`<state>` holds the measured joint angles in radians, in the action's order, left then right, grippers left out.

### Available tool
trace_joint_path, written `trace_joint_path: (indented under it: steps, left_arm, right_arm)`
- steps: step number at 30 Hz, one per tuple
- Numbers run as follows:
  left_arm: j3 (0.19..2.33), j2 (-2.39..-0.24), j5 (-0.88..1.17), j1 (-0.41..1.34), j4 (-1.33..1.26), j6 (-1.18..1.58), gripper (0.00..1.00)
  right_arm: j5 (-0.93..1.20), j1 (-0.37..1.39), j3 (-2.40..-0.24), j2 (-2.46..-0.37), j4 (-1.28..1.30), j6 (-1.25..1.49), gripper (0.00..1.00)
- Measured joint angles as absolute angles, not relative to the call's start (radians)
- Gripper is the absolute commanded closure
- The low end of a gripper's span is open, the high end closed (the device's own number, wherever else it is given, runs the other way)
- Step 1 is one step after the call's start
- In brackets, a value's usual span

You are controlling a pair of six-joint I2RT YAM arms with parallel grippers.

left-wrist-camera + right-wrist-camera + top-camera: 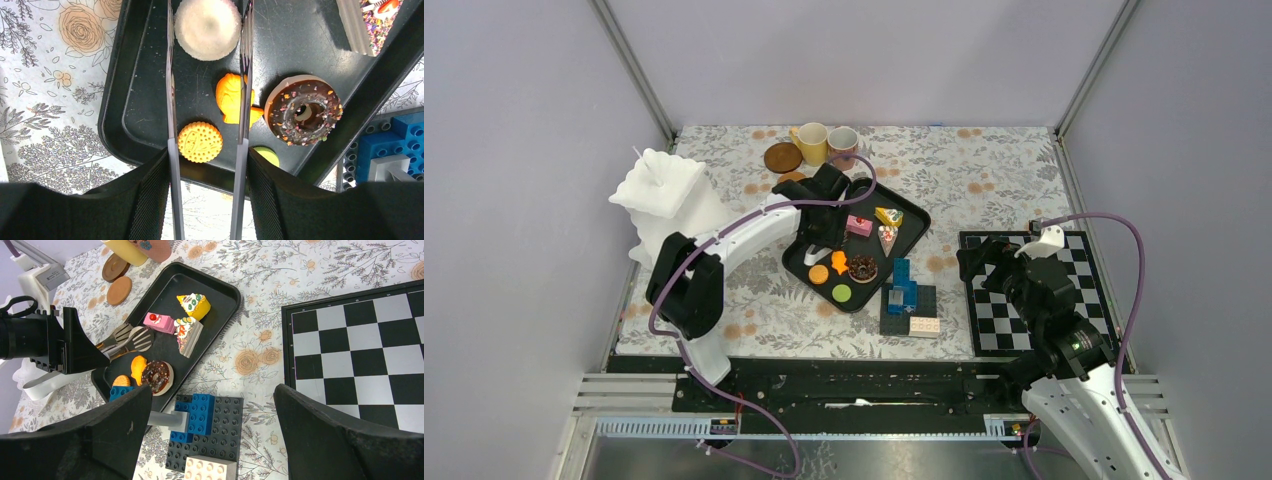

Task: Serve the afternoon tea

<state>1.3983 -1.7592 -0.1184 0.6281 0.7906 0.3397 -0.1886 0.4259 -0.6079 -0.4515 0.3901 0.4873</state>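
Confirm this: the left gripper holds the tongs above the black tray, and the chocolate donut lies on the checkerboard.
One thing is wrong: the chocolate donut lies in the black tray, not on the checkerboard, as the left wrist view shows. The left gripper does hold the tongs above the tray.

Clear counter [984, 190] runs between the black tray [910, 214] and the chessboard [996, 320] and across the far right; the tray's near corner is blocked by the brick stack [908, 298] just beside it, its far corner by the yellow mug [812, 143], patterned mug [843, 146] and coasters [782, 157], and its left half by the left gripper [102, 357] clamping tongs [131, 339].
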Motion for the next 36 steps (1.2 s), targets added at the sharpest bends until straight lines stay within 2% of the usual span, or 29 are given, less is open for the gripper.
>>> trace_joint_path:
  steps: [8, 18, 36]
  left_arm:
    - [1.398, -1.759, -0.111, 0.627, 0.788, 0.340, 0.58]
    - [1.406, -1.745, -0.136, 0.627, 0.794, 0.345, 0.60]
    - [1.357, -1.543, -0.270, 0.596, 0.807, 0.386, 0.60]
  right_arm:
    - [-0.189, 0.426, -0.608, -0.451, 0.390, 0.487, 0.02]
    - [-0.189, 0.426, -0.608, -0.452, 0.390, 0.487, 0.02]
    - [-0.189, 0.426, -0.608, -0.456, 0.390, 0.488, 0.02]
